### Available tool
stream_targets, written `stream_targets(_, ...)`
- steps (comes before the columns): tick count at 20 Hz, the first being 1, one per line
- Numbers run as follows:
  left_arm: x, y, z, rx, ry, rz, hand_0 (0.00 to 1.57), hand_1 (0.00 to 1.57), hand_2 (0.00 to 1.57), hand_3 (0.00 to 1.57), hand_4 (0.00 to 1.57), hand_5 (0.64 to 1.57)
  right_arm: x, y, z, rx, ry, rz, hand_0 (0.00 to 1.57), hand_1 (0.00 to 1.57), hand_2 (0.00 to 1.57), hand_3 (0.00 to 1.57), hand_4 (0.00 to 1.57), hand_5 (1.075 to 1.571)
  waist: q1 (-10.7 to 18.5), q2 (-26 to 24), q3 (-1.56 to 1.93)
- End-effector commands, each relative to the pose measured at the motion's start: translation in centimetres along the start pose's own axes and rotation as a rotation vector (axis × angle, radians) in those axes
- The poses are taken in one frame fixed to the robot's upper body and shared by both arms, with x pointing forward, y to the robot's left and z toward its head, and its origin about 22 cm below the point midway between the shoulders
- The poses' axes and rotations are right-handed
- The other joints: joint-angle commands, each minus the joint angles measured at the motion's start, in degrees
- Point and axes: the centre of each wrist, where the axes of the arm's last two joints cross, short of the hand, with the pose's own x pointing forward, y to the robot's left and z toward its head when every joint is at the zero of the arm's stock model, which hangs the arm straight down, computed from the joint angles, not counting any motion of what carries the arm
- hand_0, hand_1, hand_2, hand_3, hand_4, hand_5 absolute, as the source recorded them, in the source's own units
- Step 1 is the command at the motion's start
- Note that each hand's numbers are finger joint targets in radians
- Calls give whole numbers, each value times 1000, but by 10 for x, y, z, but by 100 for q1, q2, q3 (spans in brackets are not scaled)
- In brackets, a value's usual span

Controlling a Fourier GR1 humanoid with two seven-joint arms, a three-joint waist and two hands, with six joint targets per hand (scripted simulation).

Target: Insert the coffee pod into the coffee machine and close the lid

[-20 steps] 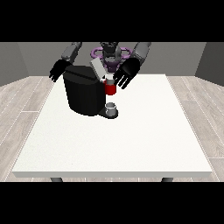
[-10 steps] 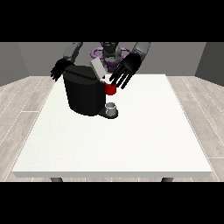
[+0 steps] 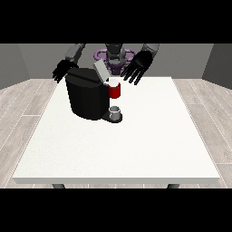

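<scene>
The black coffee machine (image 3: 86, 97) stands on the white table (image 3: 136, 145) at the back left. Its grey lid (image 3: 100, 71) is tilted up, open. A red thing at the machine (image 3: 115, 90) sticks out on its right side, and a grey thing (image 3: 116, 111) sits on the machine's base below it; I cannot tell whether it is the pod. The hand at the view's right (image 3: 137, 67) hovers above and to the right of the red thing, fingers spread and holding nothing. The hand at the view's left (image 3: 63, 70) hangs by the machine's back left corner with relaxed fingers.
The robot's torso (image 3: 115, 56) is behind the table's far edge. The table's front and right parts show bare white surface. Grey wooden floor surrounds the table.
The hand at the view's right has lifted up and slightly to the right, away from the red thing. The other hand has hardly moved.
</scene>
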Motion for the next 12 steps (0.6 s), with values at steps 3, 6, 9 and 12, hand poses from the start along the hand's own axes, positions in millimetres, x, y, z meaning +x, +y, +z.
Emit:
stream_targets(3,-8,-33,5,-31,15,142,0,0,0,0,0,1571,-24,-13,18,-35,21,-25,0,0,0,0,405,1571,213,-444,1)
stream_targets(6,-7,-74,6,-12,18,400,0,0,0,0,0,1571,-38,-15,28,-107,102,-9,0,0,0,0,434,1571,652,-884,-2)
stream_targets(9,-31,-104,22,32,6,699,0,0,0,0,261,1571,-52,-33,47,-117,149,-13,0,0,0,0,398,1571,794,-1292,-10)
stream_targets(12,-45,-128,37,28,34,797,0,0,0,0,0,1571,-48,-52,48,-117,156,-3,0,0,0,0,445,1571,936,-1646,-4)
